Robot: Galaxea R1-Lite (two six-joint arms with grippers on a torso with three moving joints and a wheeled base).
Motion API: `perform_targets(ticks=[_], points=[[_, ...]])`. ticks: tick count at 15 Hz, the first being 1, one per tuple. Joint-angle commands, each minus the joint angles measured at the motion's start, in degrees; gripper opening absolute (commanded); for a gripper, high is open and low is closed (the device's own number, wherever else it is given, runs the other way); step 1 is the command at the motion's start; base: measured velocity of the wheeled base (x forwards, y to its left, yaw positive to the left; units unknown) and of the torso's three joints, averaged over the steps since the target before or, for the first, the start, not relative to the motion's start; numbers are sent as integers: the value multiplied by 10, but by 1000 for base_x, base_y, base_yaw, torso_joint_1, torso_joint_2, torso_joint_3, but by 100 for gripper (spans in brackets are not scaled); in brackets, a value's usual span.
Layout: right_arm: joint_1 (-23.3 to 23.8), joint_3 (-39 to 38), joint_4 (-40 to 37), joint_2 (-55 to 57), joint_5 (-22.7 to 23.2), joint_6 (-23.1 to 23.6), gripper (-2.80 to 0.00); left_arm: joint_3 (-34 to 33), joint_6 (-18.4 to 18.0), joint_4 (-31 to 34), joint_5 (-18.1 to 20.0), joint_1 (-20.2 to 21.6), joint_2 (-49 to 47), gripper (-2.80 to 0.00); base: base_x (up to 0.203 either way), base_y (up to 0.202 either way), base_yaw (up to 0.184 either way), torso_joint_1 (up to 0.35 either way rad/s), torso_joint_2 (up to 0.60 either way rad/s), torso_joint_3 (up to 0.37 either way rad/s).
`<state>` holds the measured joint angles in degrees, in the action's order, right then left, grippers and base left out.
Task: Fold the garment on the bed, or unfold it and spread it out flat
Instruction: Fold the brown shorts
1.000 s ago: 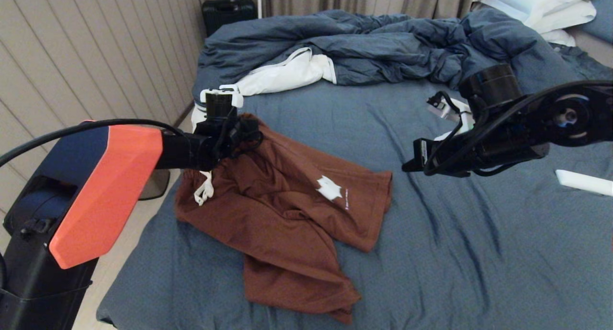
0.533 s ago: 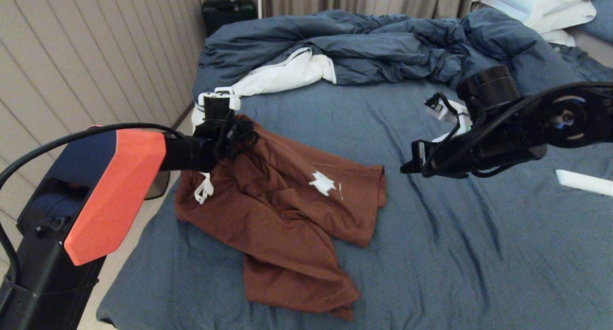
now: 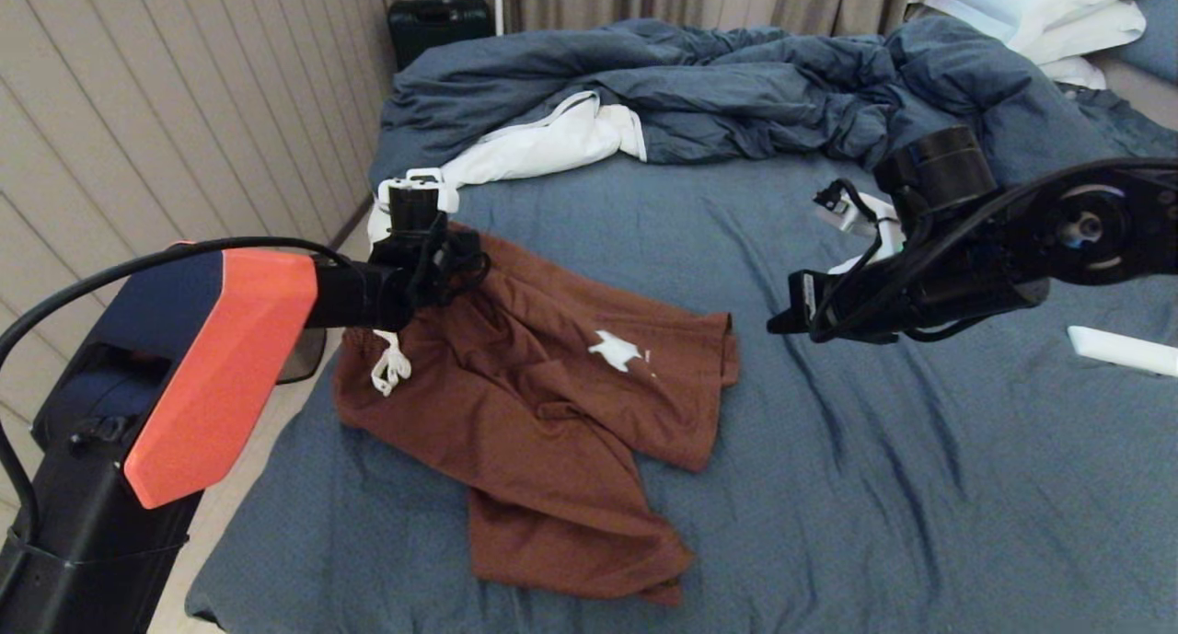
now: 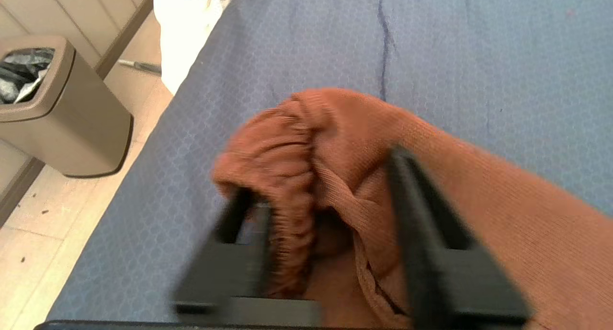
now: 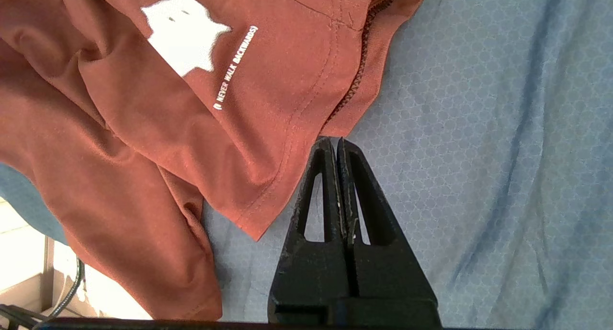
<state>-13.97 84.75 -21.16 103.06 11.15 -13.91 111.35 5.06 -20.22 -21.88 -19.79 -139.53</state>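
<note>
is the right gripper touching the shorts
Apart. The right wrist view shows the right gripper, jaws shut, over the edge of the shorts hem, held clear above the cloth.

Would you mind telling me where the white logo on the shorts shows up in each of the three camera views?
Head view: the white logo sits mid-frame on the rust-brown shorts, on the leg nearer the right arm.
Left wrist view: not in it; only the bunched waistband shows.
Right wrist view: upper left, with a text line beside it.
Shared landmark: the slate-blue sheet.
</note>
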Motion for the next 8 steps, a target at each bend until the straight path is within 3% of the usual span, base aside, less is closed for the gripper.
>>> perform_targets(ticks=[1, 8], points=[[0, 0, -1, -1, 1, -1, -280, 0, 1, -2, -2, 0, 10, 0, 0, 0, 0, 0, 0, 0], [-1, -1, -1, -5, 1, -1, -280, -1, 1, 0, -5, 11, 28, 0, 0, 0, 0, 0, 0, 0]])
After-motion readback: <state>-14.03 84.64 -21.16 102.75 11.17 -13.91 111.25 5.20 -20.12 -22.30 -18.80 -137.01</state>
